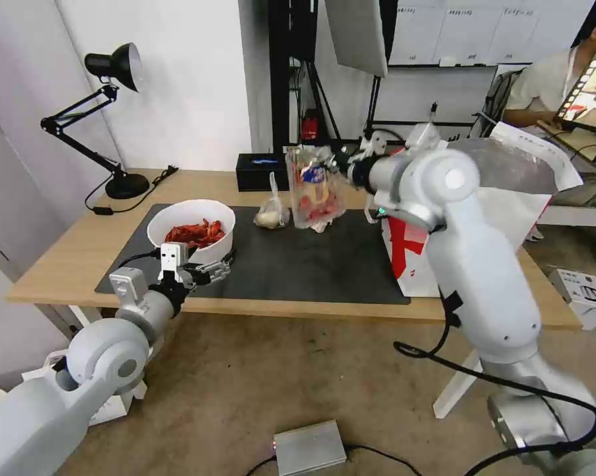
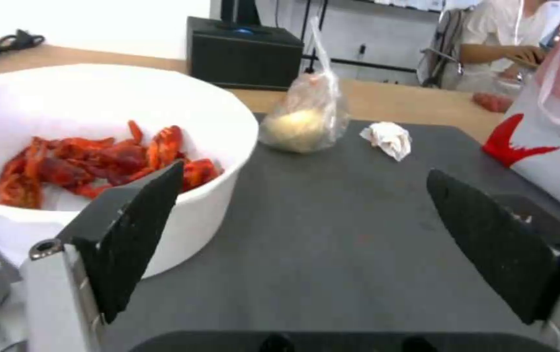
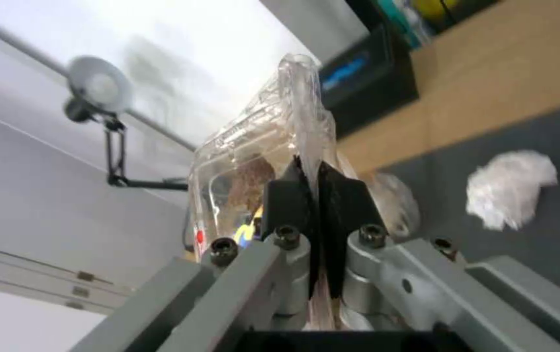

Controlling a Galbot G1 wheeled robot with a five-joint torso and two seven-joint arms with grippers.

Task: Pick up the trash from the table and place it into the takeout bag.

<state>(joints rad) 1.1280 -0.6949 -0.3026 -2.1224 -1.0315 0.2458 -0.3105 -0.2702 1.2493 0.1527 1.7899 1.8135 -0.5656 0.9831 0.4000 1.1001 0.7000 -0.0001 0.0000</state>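
Right end effector (image 3: 312,195) pinches the clear tomato box (image 1: 314,188) by one thin edge (could slip); left end effector (image 2: 306,234) gapes wide beside the crayfish bowl (image 1: 191,228).

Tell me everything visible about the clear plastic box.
The clear plastic box is thin, glossy and see-through, with small red tomatoes and a blue-and-yellow label showing inside. It hangs tilted in the air above the dark mat, off the table, beside the knotted bag. The right gripper is shut on a flattened edge of it, pinched between the black pads. Nothing else touches it.
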